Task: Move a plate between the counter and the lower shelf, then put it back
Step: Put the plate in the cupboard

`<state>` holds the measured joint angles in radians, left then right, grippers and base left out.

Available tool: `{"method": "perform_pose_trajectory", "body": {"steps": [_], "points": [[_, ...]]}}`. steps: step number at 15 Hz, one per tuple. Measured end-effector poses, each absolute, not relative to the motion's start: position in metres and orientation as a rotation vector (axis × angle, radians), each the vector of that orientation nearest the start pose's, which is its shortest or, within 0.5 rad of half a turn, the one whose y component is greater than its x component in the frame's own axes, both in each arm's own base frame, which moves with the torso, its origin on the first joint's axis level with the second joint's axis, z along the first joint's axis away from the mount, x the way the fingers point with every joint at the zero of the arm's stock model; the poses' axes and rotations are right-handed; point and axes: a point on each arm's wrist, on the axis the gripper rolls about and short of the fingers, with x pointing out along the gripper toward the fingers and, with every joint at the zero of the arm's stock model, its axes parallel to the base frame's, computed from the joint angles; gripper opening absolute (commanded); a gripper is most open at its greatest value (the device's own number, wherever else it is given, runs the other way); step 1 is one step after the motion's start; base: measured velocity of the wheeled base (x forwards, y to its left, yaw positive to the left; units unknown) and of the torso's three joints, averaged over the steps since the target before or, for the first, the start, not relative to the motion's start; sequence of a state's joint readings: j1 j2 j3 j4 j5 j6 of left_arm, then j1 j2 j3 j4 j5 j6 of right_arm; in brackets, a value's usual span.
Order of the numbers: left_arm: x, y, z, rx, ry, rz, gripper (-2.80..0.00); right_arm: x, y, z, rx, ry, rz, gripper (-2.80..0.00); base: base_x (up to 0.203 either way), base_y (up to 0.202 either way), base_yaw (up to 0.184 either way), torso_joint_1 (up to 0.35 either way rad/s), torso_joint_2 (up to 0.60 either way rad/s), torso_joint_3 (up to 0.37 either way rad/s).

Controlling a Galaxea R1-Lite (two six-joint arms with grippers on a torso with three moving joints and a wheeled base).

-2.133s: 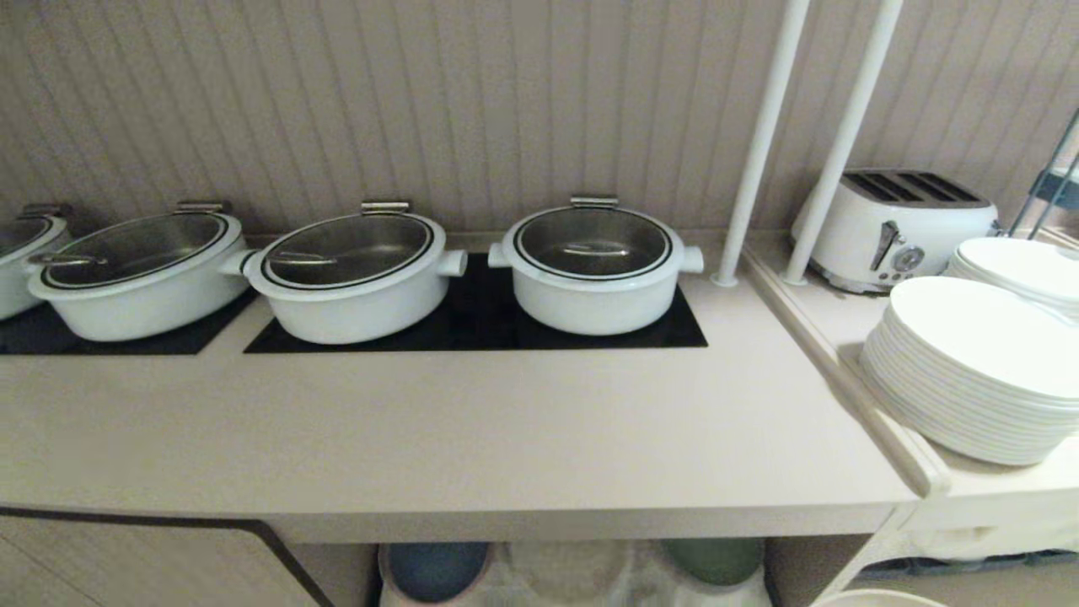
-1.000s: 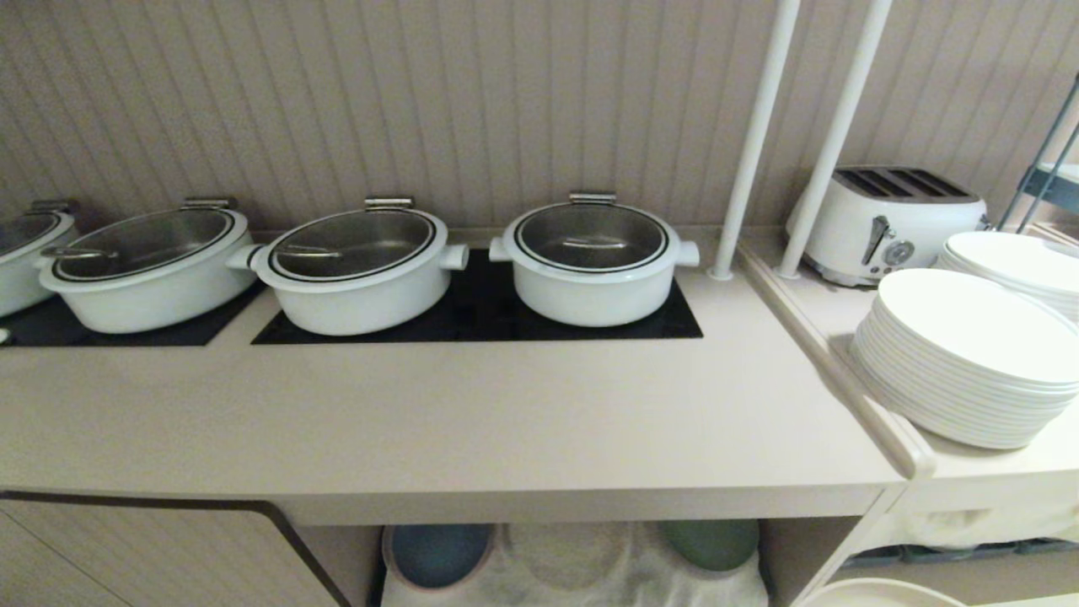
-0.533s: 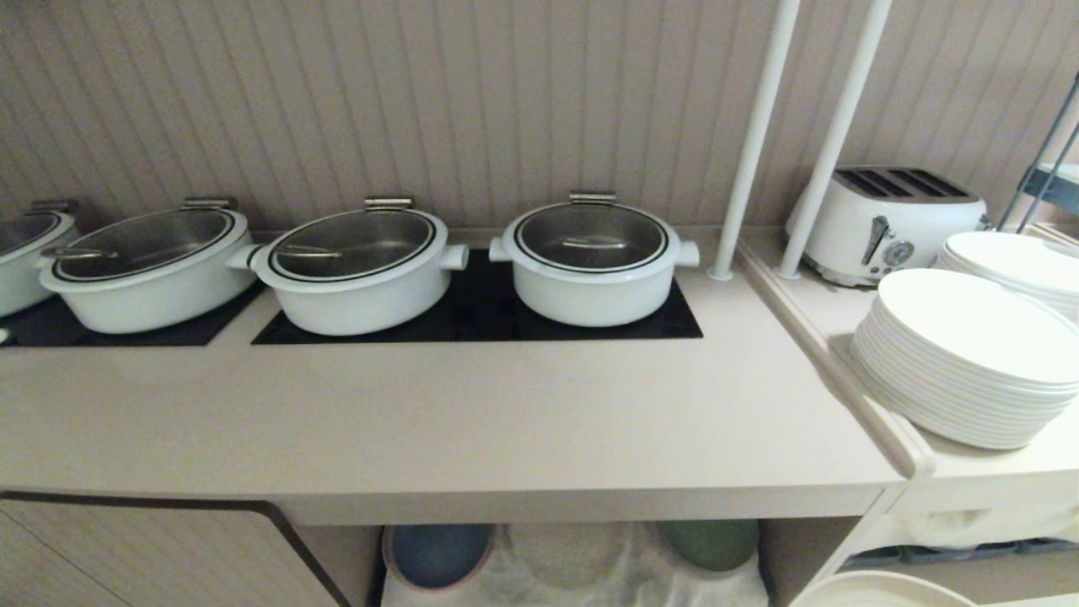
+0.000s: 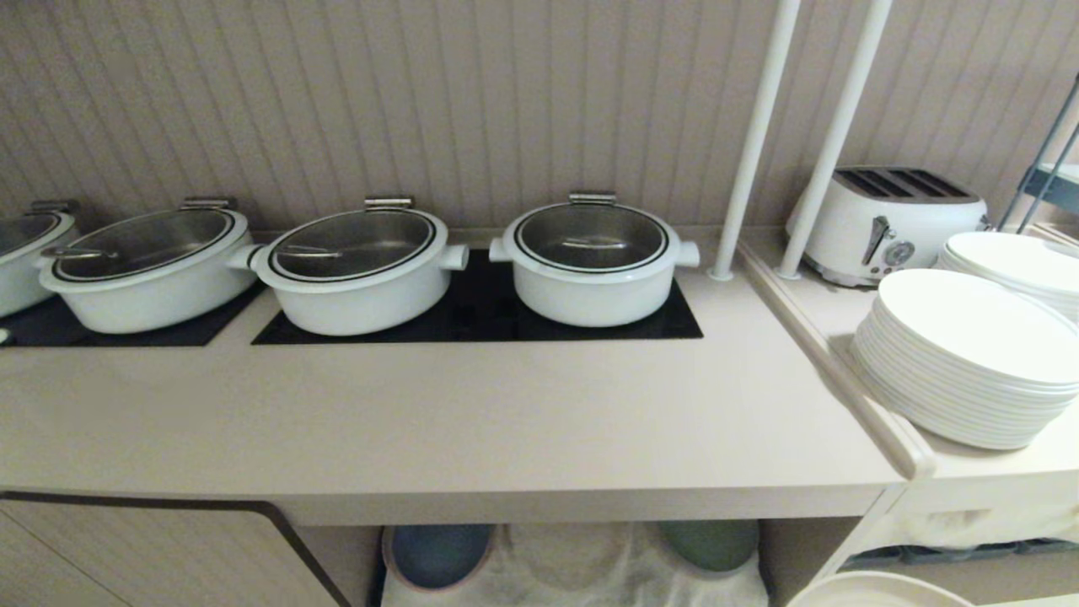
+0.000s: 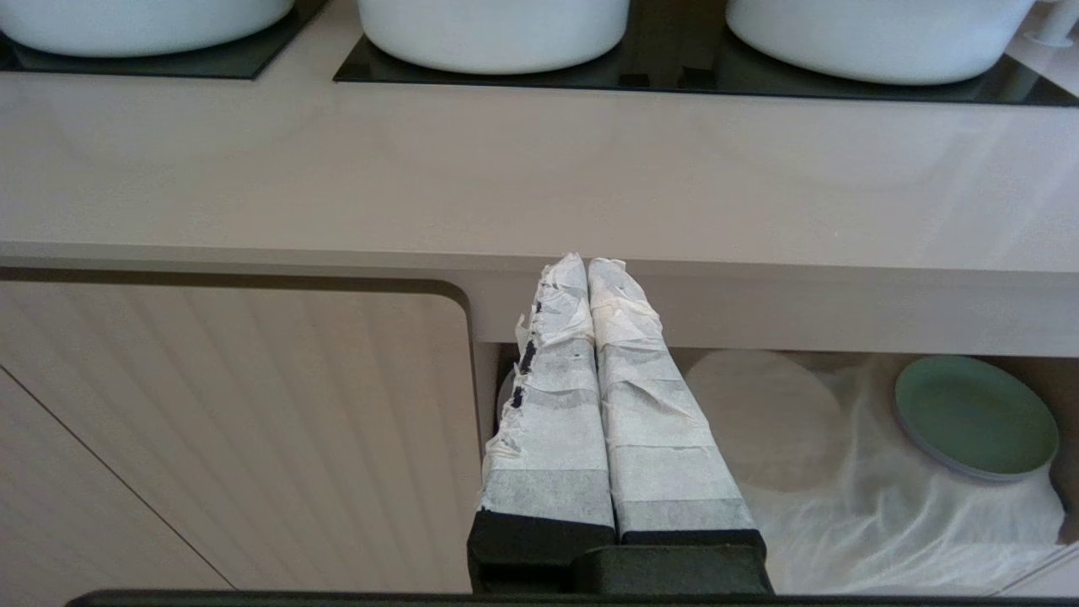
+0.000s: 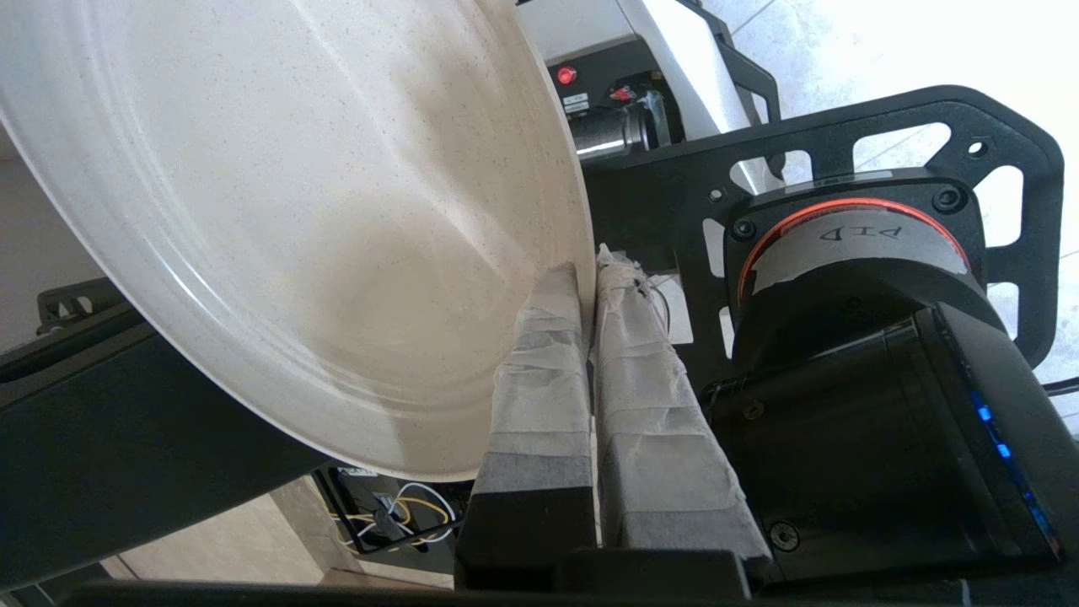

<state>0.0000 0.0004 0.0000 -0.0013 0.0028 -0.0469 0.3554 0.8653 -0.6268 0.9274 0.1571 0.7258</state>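
My right gripper (image 6: pixel 587 270) is shut on the rim of the plate (image 6: pixel 295 211), a speckled cream plate held tilted beside my own base. Only the plate's top edge (image 4: pixel 877 590) shows in the head view, low at the right, below the counter's (image 4: pixel 472 421) front edge and to the right of the lower shelf (image 4: pixel 590 582). That shelf is draped with a wrinkled white cloth (image 5: pixel 885 523). My left gripper (image 5: pixel 587 263) is shut and empty, parked in front of the counter's front edge.
On the shelf cloth lie a blue plate (image 4: pixel 438 552), a pale round plate (image 5: pixel 763 417) and a green plate (image 5: pixel 974 413). Several lidded white pots (image 4: pixel 590 261) stand on black hobs. Right: two white poles (image 4: pixel 750 143), a raised lip (image 4: pixel 843 371), stacked white plates (image 4: pixel 969 362), a toaster (image 4: pixel 885 223).
The whole head view shifted early on, so the camera moved. The plate's edge at the lower right has since crept slightly further into view. The left gripper stays still.
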Motion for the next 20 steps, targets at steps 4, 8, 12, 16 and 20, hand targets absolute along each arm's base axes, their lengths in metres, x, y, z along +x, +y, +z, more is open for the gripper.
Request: {"method": "perform_pose_trajectory", "body": {"steps": [4,8,12,16,20], "points": [[-0.0228,0.0001,0.0757,-0.047,-0.001,0.003,-2.8,0.0296,0.0145,0.1665,0.527,1.269,-0.006,-2.8,0.0,0.0,0.0,-0.06,0.11,0.058],[-0.0228,0.0001,0.0756,-0.047,-0.001,0.002,-2.8,0.0294,0.0142,0.1665,0.542,1.269,-0.02,-2.8,0.0,0.0,0.0,-0.139,0.3,0.149],[-0.0228,0.0001,0.0756,-0.047,0.0,0.003,-2.8,0.0291,0.014,0.1668,0.543,1.267,-0.021,-2.8,0.0,0.0,0.0,-0.14,0.31,0.158],[-0.0228,0.0001,0.0756,-0.047,-0.001,0.003,-2.8,0.0293,0.0141,0.1671,0.545,1.263,-0.021,-2.8,0.0,0.0,0.0,-0.149,0.33,0.163],[-0.0228,0.0001,0.0756,-0.047,-0.001,0.002,-2.8,0.0296,0.0141,0.1671,0.546,1.263,-0.022,-2.8,0.0,0.0,0.0,-0.15,0.33,0.175]]}}
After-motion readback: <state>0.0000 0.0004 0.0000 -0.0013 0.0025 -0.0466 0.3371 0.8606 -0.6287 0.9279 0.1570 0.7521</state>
